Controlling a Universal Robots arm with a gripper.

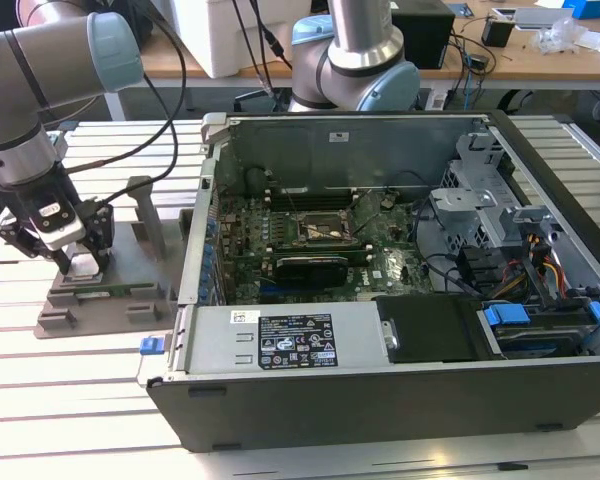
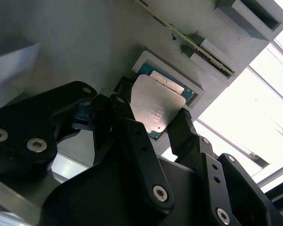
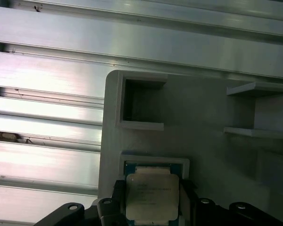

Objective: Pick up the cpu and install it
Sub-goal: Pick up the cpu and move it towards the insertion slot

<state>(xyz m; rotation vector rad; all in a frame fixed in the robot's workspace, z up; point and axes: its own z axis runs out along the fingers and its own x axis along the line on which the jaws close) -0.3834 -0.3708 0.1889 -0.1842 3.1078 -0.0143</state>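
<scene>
bench: the slatted metal bench (image 1: 70, 410) carries everything; the open computer case (image 1: 380, 395) takes up its middle and the exterior view's right.
arm: the arm (image 1: 40, 70) reaches down near the bench's edge on the exterior view's left.
holder tray: the grey holder tray (image 1: 100, 312) lies by that same edge, well apart from the socket (image 1: 325, 230) inside the case.
gripper: the gripper (image 2: 153, 117) stands low over the tray. as far as we can judge, its black fingers (image 2: 181, 125) are closed against two opposite edges of the cpu.
cpu: the cpu (image 3: 152, 195) sits at a square recess close along one tray edge, with a deeper pocket between it and the tray's rounded corner.
facing: it lies flat, metal top up, edges square with the recess walls. it looks nearly square, so we cannot tell a long axis.
step in hand: we judge this to be the grasp. doing it well calls for even pressure on both edges, a level chip, and no corner snagging the recess walls.
</scene>
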